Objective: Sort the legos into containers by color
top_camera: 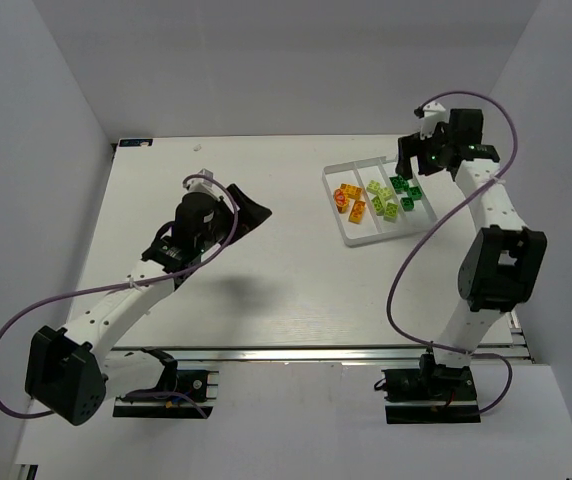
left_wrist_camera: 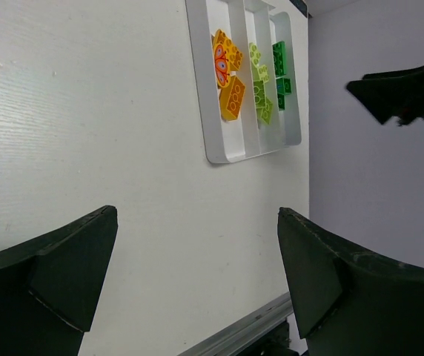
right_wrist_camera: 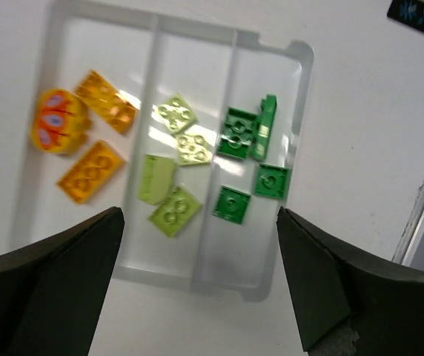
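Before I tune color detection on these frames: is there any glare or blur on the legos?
Right wrist: legos slightly soft, white glare patches on the tray floor. Left wrist: sharp but small, no glare. Top external: legos tiny, soft shadow on the table.

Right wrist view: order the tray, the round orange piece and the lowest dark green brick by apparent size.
Largest to smallest:
1. tray
2. round orange piece
3. lowest dark green brick

arms [top_camera: 126, 300]: white links, black joints | cables [top_camera: 390, 295]: purple loops | fingers [left_wrist_camera: 56, 274]: matte black wedges
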Available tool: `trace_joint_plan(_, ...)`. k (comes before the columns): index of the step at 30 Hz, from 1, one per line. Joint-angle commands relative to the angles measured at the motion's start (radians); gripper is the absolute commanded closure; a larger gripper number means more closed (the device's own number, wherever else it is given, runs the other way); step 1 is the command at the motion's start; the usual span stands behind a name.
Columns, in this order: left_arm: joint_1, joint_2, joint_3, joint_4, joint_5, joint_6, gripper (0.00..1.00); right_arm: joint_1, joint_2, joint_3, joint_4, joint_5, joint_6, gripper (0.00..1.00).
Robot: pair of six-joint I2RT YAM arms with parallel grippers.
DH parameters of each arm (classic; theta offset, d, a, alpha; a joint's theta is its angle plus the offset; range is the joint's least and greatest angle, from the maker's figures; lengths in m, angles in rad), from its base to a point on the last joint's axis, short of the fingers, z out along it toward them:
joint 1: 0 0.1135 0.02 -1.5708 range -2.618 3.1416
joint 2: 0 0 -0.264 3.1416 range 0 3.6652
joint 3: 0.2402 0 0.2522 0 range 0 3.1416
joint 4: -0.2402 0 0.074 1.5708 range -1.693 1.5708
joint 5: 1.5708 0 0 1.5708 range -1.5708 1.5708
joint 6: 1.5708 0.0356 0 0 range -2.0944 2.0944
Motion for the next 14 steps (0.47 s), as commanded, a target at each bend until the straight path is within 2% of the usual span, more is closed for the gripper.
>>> trace_joint_plan(1,0.002,-0.008,0.083,-0.042,-0.022,0.102,0.02,0.003,-0.122,-0.040,0.063,-0.175,0.118,0.11)
trace_joint_plan(5,-0.007,-0.046,0.114,-0.061,-0.086,0.183,0.02,0.010,-0.190,-0.065,0.039,-0.256,0.330,0.11)
trace_joint_plan(8,-0.007,-0.091,0.103,-0.018,-0.085,0.251,0.02,0.007,-0.228,-0.080,0.006,-0.278,0.381,0.11)
trace_joint_plan(12,-0.007,-0.118,0.089,0.031,-0.053,0.301,0.02,0.006,-0.303,-0.154,0.006,-0.264,0.332,0.11)
trace_joint_plan(14,-0.007,-0.120,0.080,0.046,-0.039,0.307,0.02,0.010,-0.368,-0.270,0.090,-0.177,0.271,0.11)
